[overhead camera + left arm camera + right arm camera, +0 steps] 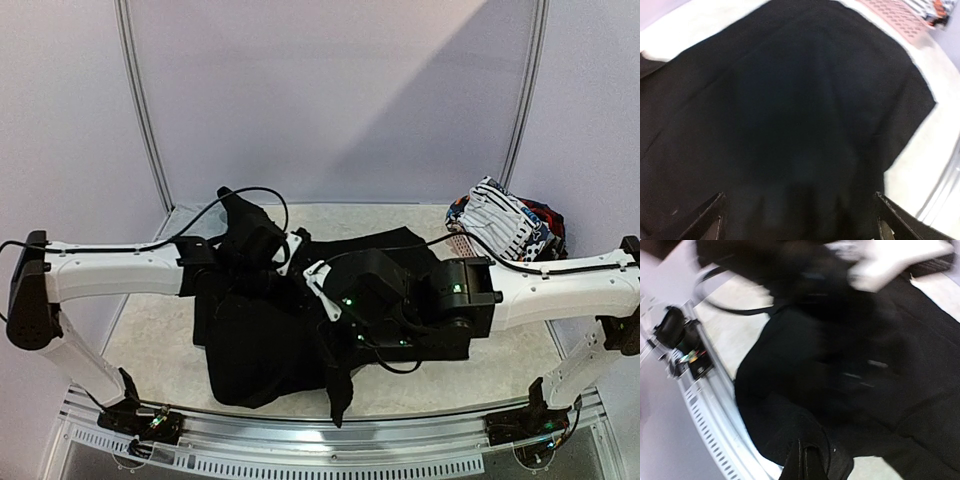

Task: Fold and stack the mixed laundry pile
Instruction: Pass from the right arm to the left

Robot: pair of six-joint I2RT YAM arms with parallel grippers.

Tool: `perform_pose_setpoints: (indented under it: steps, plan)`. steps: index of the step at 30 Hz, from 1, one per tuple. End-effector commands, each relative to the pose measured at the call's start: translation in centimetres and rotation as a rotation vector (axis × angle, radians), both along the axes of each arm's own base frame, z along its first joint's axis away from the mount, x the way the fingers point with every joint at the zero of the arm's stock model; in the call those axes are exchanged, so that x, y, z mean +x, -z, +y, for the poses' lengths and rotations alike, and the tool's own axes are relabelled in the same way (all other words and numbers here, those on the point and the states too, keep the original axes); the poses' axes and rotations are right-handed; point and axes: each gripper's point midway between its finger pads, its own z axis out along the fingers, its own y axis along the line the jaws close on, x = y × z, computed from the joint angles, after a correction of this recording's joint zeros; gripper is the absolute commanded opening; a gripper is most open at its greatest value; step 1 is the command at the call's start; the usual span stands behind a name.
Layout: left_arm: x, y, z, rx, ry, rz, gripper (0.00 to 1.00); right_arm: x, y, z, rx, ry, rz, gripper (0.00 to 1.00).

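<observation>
The large black trousers (250,340) lie spread over the middle of the table and fill the left wrist view (790,100). My left gripper (285,262) hovers low over them; its fingers (707,220) stand wide apart at the frame's bottom corners, with black cloth between them. My right gripper (332,312) is shut on a hemmed edge of the trousers (807,460); that fold hangs down past the near table edge (340,395). Its fingers show at the bottom of the right wrist view. A white black-striped piece (505,220) with red and blue bits (548,232) sits at the back right.
The pink perforated basket (462,243) stands at the back right under the striped piece and shows in the left wrist view (895,15). The metal rail of the near table edge (710,435) runs below the trousers. The left arm's base (672,330) is at the near left.
</observation>
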Motion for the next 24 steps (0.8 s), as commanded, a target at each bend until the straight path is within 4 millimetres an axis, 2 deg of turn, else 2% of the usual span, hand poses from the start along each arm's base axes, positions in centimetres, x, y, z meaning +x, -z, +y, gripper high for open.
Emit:
perform_pose_setpoints:
  steps: [1,3,5,9,13,17,20,24]
  plan:
    - [1.2,-0.1,5.1,0.012,-0.151,-0.064,0.99,3.4,0.0,-0.4,-0.029,0.064,-0.014,0.00]
    - [1.3,-0.9,7.5,-0.008,-0.212,-0.104,0.99,4.9,0.2,-1.0,-0.042,0.099,-0.015,0.00]
    - [0.6,-1.8,8.7,-0.046,-0.210,-0.142,0.98,6.1,0.4,-1.7,-0.048,0.133,-0.008,0.00]
    - [-1.9,-3.7,8.1,-0.182,-0.066,-0.201,0.96,7.1,0.4,-2.2,-0.040,0.147,0.004,0.00]
    - [-4.4,-4.8,6.1,-0.269,0.090,-0.244,0.94,7.3,0.1,-2.2,-0.040,0.137,-0.001,0.00]
    - [-6.6,-5.0,3.4,-0.232,0.221,-0.284,0.95,7.6,0.0,-2.1,-0.045,0.138,0.000,0.00]
    - [-7.8,-5.2,1.3,-0.180,0.293,-0.324,0.96,7.8,0.2,-2.0,-0.052,0.140,0.002,0.00]
    - [-8.0,-4.5,-0.3,-0.134,0.316,-0.327,0.96,7.9,0.4,-1.8,-0.048,0.134,0.007,0.00]
